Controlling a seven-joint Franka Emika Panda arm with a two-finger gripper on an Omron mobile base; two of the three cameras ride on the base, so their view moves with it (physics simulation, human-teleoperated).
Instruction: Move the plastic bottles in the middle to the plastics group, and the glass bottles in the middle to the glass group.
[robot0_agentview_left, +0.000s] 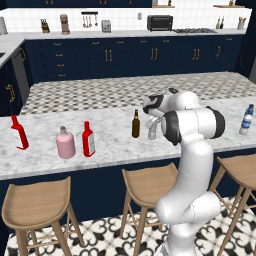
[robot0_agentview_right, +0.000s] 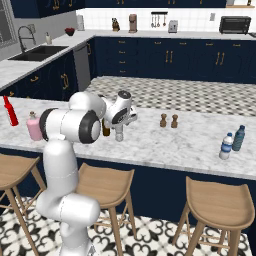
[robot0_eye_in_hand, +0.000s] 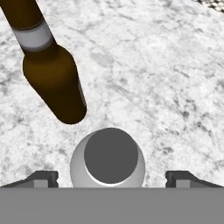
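The hand (robot0_eye_in_hand: 112, 177) hangs straight above the small greyish plastic bottle (robot0_eye_in_hand: 108, 159), looking down on its cap. In the hand view the bottle stands between the two fingertips (robot0_eye_in_hand: 42, 177), which are spread wide, each well clear of the bottle's sides; the hand is open and holds nothing. Just beside the plastic bottle stands the brown glass bottle (robot0_eye_in_hand: 54, 74), upright on the marble worktop (robot0_eye_in_hand: 157, 78), close but apart from it.

In the left base view the hand (robot0_agentview_left: 152, 122) hovers over the plastic bottle (robot0_agentview_left: 152, 132), with the brown bottle (robot0_agentview_left: 135, 124) to its left. Further left on the worktop (robot0_agentview_left: 110, 145) stand a red bottle with a white label (robot0_agentview_left: 88, 140), just beside the squat pink flask (robot0_agentview_left: 65, 143), and another red bottle (robot0_agentview_left: 19, 133) well apart from them. At the far right end stands the blue-labelled water bottle (robot0_agentview_left: 246, 120).

The contents of the bottles cannot be made out.
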